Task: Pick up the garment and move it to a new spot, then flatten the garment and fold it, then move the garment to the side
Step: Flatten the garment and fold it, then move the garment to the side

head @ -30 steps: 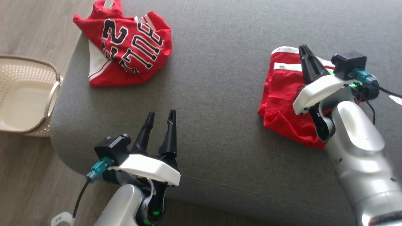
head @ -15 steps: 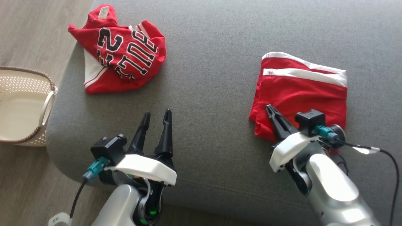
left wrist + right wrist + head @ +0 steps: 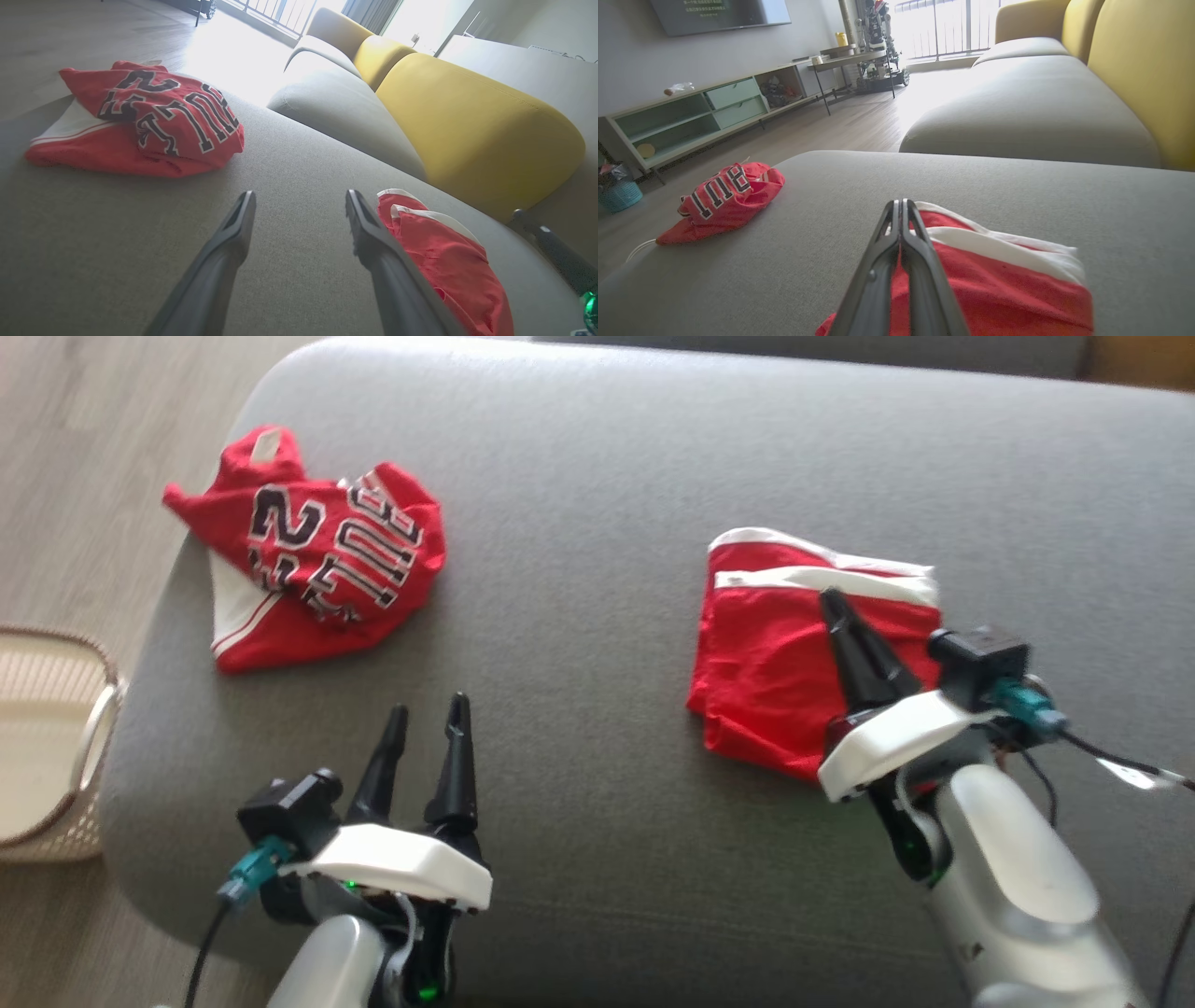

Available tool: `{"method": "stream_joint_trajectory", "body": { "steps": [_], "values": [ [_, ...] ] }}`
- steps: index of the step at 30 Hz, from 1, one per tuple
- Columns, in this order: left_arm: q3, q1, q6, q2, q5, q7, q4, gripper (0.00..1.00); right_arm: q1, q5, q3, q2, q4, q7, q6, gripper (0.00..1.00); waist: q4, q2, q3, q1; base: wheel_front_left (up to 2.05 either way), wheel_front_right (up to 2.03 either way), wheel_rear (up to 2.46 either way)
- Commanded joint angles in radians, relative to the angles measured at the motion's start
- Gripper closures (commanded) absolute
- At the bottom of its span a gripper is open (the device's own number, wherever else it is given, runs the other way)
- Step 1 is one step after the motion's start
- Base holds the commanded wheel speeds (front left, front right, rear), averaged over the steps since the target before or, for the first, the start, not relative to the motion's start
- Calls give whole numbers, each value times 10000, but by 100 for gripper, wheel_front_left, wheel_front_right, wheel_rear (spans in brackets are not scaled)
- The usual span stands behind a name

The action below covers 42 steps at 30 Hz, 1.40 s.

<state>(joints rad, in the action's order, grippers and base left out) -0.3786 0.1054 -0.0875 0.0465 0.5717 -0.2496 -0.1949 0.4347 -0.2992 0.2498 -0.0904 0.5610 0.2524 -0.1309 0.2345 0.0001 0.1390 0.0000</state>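
two red garments are seen on the grey sofa seat (image 3: 597,476). the folded garment (image 3: 775,663), red with white bands, is laid flat at about 3 o'clock in the head view. the crumpled jersey (image 3: 317,579), lettered in black and white, is bunched at about 10 o'clock, near the seat's edge and well apart from the other.

progress, as judged: the folded garment appears flattened, folded and set to the side, so that round looks all but done. the crumpled jersey appears unhandled; picking up, moving, flattening and folding are left for it, if it is meant next.

right tool (image 3: 831,602): fingers are pressed fully together and nothing is seen pinched between them. its tip is held over the folded garment; contact cannot be told.

left tool (image 3: 428,705): fingers are spread wide and nothing is held. it is placed at about 7 o'clock over bare seat, pointed toward 12.

count: garments, two; tools, two; basket (image 3: 65,826), one, pale and woven, on the floor at 9 o'clock.
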Motion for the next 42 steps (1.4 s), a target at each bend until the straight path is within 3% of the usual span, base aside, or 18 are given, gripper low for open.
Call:
{"method": "stream_joint_trajectory", "body": {
  "steps": [1,14,15,16,22,27,42],
  "values": [
    [501,201,17,37,-155,-122,367,0,-165,31,-132,134,-702,92,2,100,-475,-1,-418,0,0,0,0],
    [1722,-465,178,37,-693,-122,573,0,-2419,894,-2357,192,-3712,48,2,100,-1661,-1,-1109,0,0,0,0],
    [1778,-547,189,37,-717,-122,587,0,-2593,1001,-2517,221,-3854,42,2,73,-1720,-1,-1148,0,0,0,0],
    [1821,-640,202,37,-740,-122,595,0,-2759,1166,-2648,245,-3991,45,2,0,-1776,-1,-1195,0,0,0,0],
    [1980,-1205,364,37,-1072,-122,628,0,-3620,1601,-2939,362,-4313,46,2,0,-1986,-1,-1350,0,0,0,0],
    [1972,-1445,246,37,-938,-122,760,0,-3921,1581,-2903,394,-4274,56,2,0,-2056,-1,-1369,0,0,0,0],
    [1428,-1143,196,37,-948,-122,937,0,-3542,1359,-2776,400,-3970,-60,2,0,-1767,-1,-885,0,0,0,0]
  ]
}}
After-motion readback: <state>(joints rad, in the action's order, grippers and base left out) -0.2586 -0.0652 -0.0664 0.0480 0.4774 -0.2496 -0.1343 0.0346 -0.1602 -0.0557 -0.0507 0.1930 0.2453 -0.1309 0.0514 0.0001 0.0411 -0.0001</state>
